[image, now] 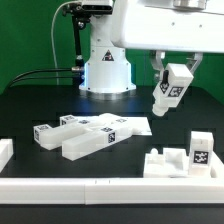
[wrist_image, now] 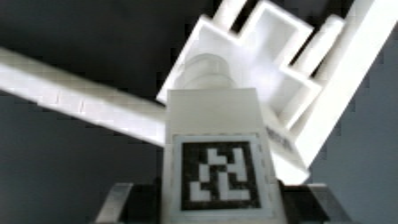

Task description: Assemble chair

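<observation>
My gripper [image: 172, 82] hangs above the table on the exterior view's right, shut on a white blocky chair leg [image: 167, 97] that bears a black-and-white tag and tilts downward. In the wrist view the same leg [wrist_image: 215, 140] fills the middle, its round peg [wrist_image: 210, 70] pointing away, with a dark finger [wrist_image: 135, 205] pressed against each side. Beneath it on the table stands a white chair piece [image: 178, 162] with raised blocks and a tag. More chair parts [image: 88, 139], bars and blocks, lie in a cluster at the table's middle left.
The marker board [image: 133, 125] lies flat behind the cluster of parts. A white rail [image: 100, 186] runs along the table's front edge, with a white bracket [image: 5, 152] at its left end. The robot's base [image: 107, 70] stands at the back.
</observation>
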